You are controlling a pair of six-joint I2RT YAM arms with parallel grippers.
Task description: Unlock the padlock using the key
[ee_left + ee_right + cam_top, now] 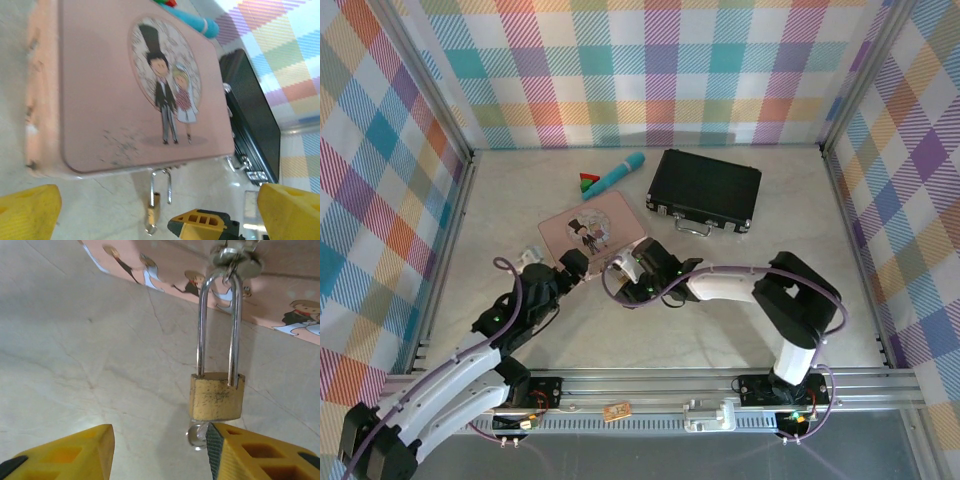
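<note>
Padlock (pixel 216 396): small, brass-gold, with a silver U-shaped shackle. It lies flat on the pale marbled tabletop (pixel 75 340), hooked through the clasp of the pink wedding-couple tin (pixel 100 90).
Key (pixel 196 435): a tiny grey metal piece peeking from under the lock body, and it looks seated.
Right gripper (pixel 160 445): yellow fingers spread either side of the key. Best to pinch its head squarely and twist without lifting.
Left gripper (pixel 555 264): also spread, close by the tin. Steadying the lock body would help.

Brass padlock (pixel 216 397), silver shackle open, small grey key (pixel 196 435) at its underside.
</note>
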